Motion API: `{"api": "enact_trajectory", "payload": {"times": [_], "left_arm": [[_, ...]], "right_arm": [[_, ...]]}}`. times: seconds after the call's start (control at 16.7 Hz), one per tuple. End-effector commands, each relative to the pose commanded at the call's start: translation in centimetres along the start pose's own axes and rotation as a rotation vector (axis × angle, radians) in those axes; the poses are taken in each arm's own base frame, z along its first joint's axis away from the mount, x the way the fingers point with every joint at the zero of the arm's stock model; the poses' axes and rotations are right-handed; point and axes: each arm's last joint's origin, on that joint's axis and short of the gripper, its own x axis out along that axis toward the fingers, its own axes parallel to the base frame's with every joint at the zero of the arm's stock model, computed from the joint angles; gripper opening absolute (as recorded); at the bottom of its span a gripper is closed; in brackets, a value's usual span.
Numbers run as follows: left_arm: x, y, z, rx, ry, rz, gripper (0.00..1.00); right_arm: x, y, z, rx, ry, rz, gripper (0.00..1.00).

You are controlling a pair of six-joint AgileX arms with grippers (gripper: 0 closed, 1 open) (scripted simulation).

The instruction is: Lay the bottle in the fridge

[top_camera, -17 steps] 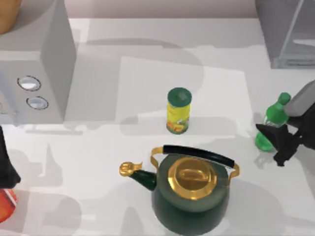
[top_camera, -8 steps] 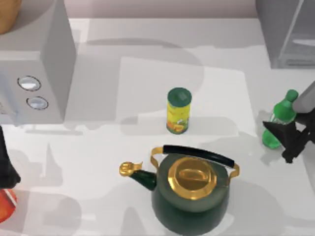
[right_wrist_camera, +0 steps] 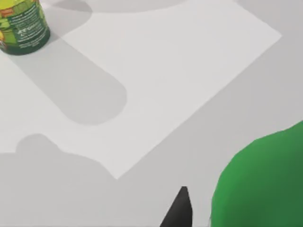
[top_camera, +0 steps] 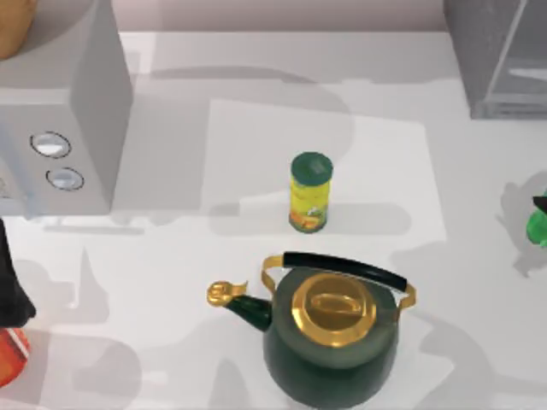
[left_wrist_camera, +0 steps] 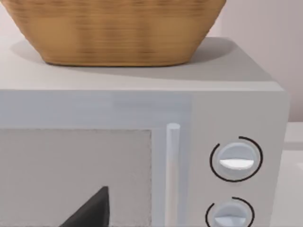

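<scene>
The green bottle (top_camera: 538,227) shows as a sliver at the table's right edge, in front of the grey fridge (top_camera: 496,60) that stands at the back right corner. My right gripper (top_camera: 541,205) is at that same edge, shut on the bottle. In the right wrist view the bottle (right_wrist_camera: 262,182) looms close as a green mass above the table, with one black fingertip (right_wrist_camera: 179,208) beside it. My left arm (top_camera: 8,282) stays parked at the left edge; one dark fingertip (left_wrist_camera: 90,210) shows before the microwave door.
A yellow can with a green lid (top_camera: 309,192) stands mid-table. A dark green kettle with gold lid (top_camera: 333,329) sits at the front. A grey microwave with two dials (top_camera: 60,128) fills the back left, a wicker basket (left_wrist_camera: 113,28) on top. A red object (top_camera: 8,354) lies front left.
My right gripper has carried the bottle to the right, from standing on the table near the right side to almost out of the top view. The left arm has not moved.
</scene>
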Motion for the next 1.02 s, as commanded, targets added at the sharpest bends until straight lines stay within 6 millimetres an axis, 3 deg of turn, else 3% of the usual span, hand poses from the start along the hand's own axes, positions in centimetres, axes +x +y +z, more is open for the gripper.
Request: {"api": "enact_trajectory", "payload": {"times": [0.18, 0.48, 0.66, 0.84, 1.02], "left_arm": [[0.0, 0.0, 0.0, 0.0, 0.0, 0.0, 1.0], [0.0, 0.0, 0.0, 0.0, 0.0, 0.0, 1.0], [0.0, 0.0, 0.0, 0.0, 0.0, 0.0, 1.0], [0.0, 0.0, 0.0, 0.0, 0.0, 0.0, 1.0], [0.0, 0.0, 0.0, 0.0, 0.0, 0.0, 1.0]], "right_arm": [[-1.5, -0.7, 0.3, -0.012, -0.017, -0.013, 0.01], [-1.3, -0.6, 0.2, -0.006, -0.013, -0.008, 0.01], [-1.8, -0.1, 1.9, -0.005, -0.019, -0.047, 0.01], [-3.1, 2.0, 4.9, 0.0, -0.049, -0.123, 0.01], [-5.6, 5.9, 7.3, 0.005, -0.126, -0.237, 0.01]]}}
